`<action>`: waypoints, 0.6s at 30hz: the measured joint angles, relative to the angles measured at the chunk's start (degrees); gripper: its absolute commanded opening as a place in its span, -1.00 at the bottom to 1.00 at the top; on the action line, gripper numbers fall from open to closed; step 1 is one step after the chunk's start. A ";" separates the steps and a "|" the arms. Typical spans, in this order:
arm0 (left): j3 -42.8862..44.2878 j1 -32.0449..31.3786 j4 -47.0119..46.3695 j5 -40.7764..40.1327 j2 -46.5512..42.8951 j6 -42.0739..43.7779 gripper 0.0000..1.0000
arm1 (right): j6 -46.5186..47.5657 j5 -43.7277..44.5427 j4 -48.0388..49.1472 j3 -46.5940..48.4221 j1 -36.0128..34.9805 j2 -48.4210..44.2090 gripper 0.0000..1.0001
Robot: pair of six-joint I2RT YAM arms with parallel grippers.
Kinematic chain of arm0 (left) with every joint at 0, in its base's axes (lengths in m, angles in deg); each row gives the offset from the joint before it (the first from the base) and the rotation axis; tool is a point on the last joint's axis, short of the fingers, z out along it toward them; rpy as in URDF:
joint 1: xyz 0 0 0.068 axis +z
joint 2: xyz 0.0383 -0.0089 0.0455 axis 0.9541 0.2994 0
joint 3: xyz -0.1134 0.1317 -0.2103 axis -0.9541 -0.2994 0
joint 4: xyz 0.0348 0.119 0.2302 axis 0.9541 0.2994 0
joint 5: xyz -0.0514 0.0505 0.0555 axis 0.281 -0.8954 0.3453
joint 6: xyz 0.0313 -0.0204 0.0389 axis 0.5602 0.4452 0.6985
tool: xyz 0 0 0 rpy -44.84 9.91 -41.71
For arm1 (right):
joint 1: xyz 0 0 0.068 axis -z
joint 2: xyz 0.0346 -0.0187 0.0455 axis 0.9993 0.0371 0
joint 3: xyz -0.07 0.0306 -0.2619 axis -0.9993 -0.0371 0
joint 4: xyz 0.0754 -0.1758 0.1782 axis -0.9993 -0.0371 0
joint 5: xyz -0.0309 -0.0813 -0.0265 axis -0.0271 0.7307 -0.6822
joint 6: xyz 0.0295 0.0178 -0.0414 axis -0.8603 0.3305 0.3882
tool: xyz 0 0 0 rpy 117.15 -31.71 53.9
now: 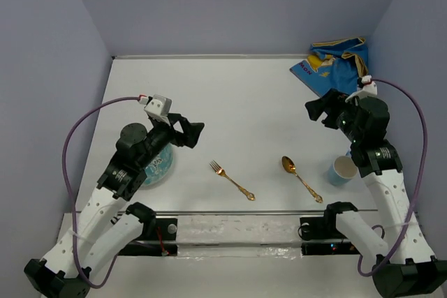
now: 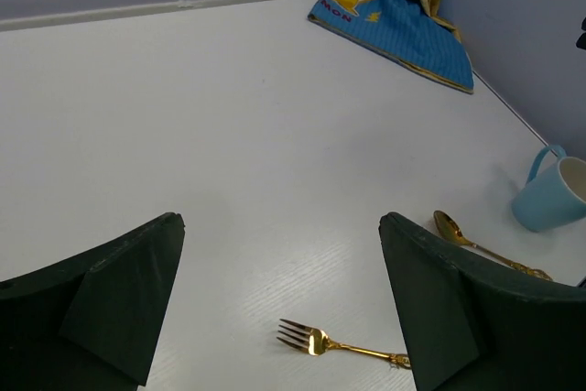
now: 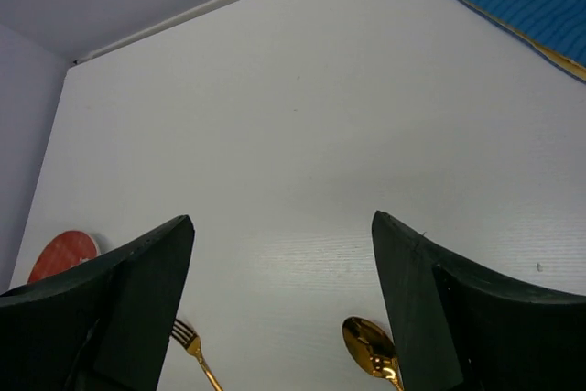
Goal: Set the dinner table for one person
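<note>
The cloth is showing red letters "MON" near its edge (further letters are not coming through clearly); nothing else is legible.

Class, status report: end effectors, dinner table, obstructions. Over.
Left end effector open, right end effector open, both empty. Dinner table: fork, spoon, cup unarranged. No obstruction.

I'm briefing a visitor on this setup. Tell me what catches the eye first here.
Two gold pieces gleam on the white dinner table: a fork near the front middle and a spoon to its right. A bright blue printed cloth lies bunched in the far right corner, and a light blue cup stands just right of the spoon.
</note>
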 measured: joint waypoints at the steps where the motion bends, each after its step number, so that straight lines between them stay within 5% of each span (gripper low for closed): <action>1: 0.00 0.24 0.09 0.39 0.35 0.04 0.98 | 0.26 0.79 -0.11 0.22 0.00 0.68 0.67; 8: 0.00 1.62 0.15 2.23 0.04 0.00 0.98 | 0.90 6.69 0.70 2.80 0.00 8.55 0.47; 18: -0.02 1.86 -0.50 3.02 -1.40 -0.02 0.98 | 4.28 16.44 6.47 17.68 0.00 37.62 0.29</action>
